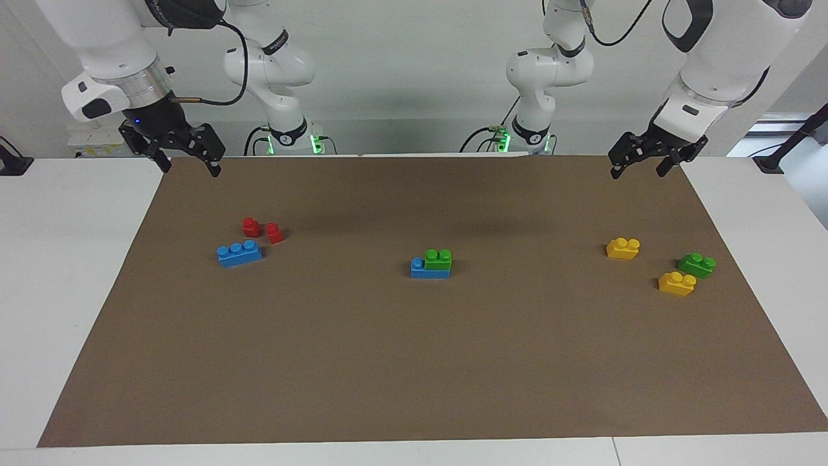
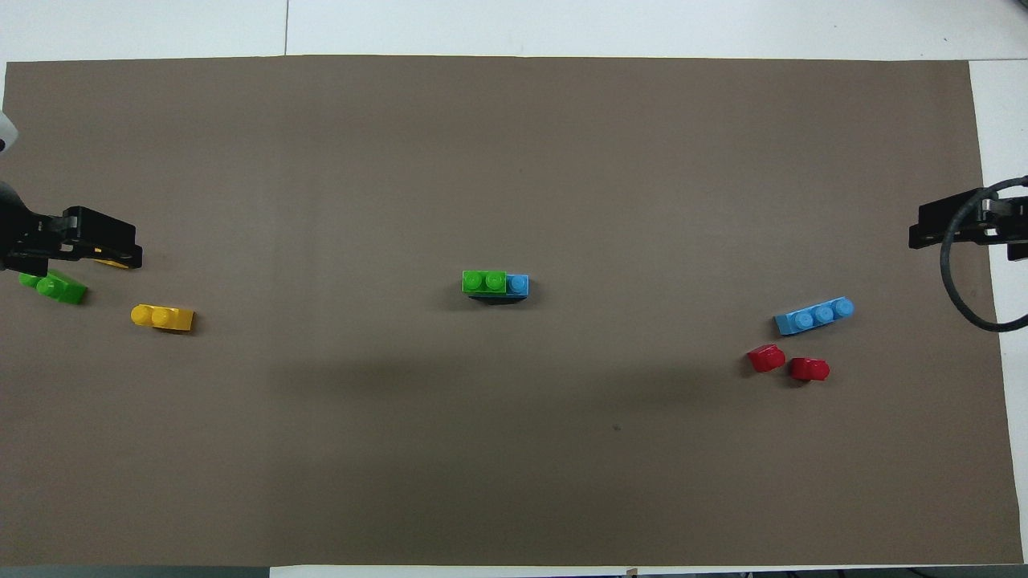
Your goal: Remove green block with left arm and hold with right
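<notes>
Facing view: green block [image 1: 438,259] sits stacked on one end of a blue brick [image 1: 429,268] mid-mat [image 1: 414,362]; taking that stack as the reference. Left gripper [image 1: 637,166] hangs empty over the mat's robot-side edge, toward the left arm's end from the stack, fingers spread. Right gripper [image 1: 187,162] hangs empty over the mat's robot-side corner at the right arm's end, fingers also spread. Second green brick [image 1: 697,265] and two yellow bricks [image 1: 623,248] [image 1: 676,283] lie toward the left arm's end from the stack. Loose blue brick [image 1: 239,253] and two red bricks [image 1: 251,226] [image 1: 274,232] lie toward the right arm's end.

Overhead view: green block [image 2: 483,282] covers most of the blue brick [image 2: 518,285]. Left gripper [image 2: 100,247] partly covers a yellow brick. Right gripper [image 2: 940,223] shows at the mat [image 2: 514,160] edge, right arm's end.
</notes>
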`<move>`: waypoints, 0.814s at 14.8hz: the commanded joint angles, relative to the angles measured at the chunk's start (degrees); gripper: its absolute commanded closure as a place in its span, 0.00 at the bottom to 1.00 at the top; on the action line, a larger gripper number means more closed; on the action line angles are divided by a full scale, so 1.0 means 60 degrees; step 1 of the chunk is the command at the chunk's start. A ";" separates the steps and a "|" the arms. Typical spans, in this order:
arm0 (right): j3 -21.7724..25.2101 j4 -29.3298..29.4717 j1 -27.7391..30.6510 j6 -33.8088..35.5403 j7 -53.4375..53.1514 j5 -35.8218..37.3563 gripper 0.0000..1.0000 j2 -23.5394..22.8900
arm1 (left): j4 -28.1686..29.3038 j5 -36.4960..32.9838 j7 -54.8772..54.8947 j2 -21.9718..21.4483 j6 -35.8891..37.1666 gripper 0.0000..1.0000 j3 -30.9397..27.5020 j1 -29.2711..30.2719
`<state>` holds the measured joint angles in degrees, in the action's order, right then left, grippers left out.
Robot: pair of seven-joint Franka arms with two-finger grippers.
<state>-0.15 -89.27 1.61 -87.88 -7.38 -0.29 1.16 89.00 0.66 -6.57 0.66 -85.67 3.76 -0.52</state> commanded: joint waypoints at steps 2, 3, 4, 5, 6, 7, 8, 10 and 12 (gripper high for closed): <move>-0.0033 -0.0122 0.0039 -0.0045 -0.0029 0.0035 0.00 0.0085 | 0.0839 0.0196 -0.2488 -0.0548 -0.0310 0.00 0.0003 -0.0514; -0.0033 -0.0107 0.0068 -0.0074 -0.0073 0.0034 0.00 0.0085 | 0.1044 0.0328 -0.3103 -0.0665 -0.0499 0.00 0.0003 -0.0674; -0.0033 -0.0122 0.0068 -0.0103 -0.0145 0.0020 0.00 0.0085 | 0.1336 0.0387 -0.3776 -0.0782 -0.0704 0.00 0.0003 -0.0893; -0.0033 -0.0136 0.0039 -0.0118 -0.0436 0.0005 0.00 0.0085 | 0.1672 0.0388 -0.4609 -0.0943 -0.0953 0.00 0.0003 -0.1185; -0.0033 -0.0253 0.0010 -0.0307 -0.1251 -0.0009 0.00 0.0099 | 0.1951 0.0388 -0.5531 -0.1060 -0.1216 0.00 0.0003 -0.1492; -0.0047 -0.0529 -0.0048 -0.0599 -0.2275 -0.0039 0.00 0.0215 | 0.2287 0.0402 -0.6556 -0.1206 -0.1451 0.00 0.0003 -0.1785; -0.0033 -0.0851 -0.0223 -0.0906 -0.3140 -0.0169 0.00 0.0347 | 0.2595 0.0402 -0.7494 -0.1353 -0.1758 0.00 0.0003 -0.2078; -0.0047 -0.1088 -0.0356 -0.1347 -0.4883 -0.0346 0.00 0.0378 | 0.3065 0.0402 -0.8918 -0.1559 -0.2257 0.00 0.0003 -0.2563; -0.0047 -0.1249 -0.0647 -0.1451 -0.6641 -0.0682 0.00 0.0319 | 0.3286 0.0417 -1.0657 -0.1574 -0.2681 0.00 0.0003 -0.2973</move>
<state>-0.27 -93.39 -1.19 -94.54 -37.75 -2.10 1.41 104.26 2.36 -61.47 -5.97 -97.98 4.61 -16.04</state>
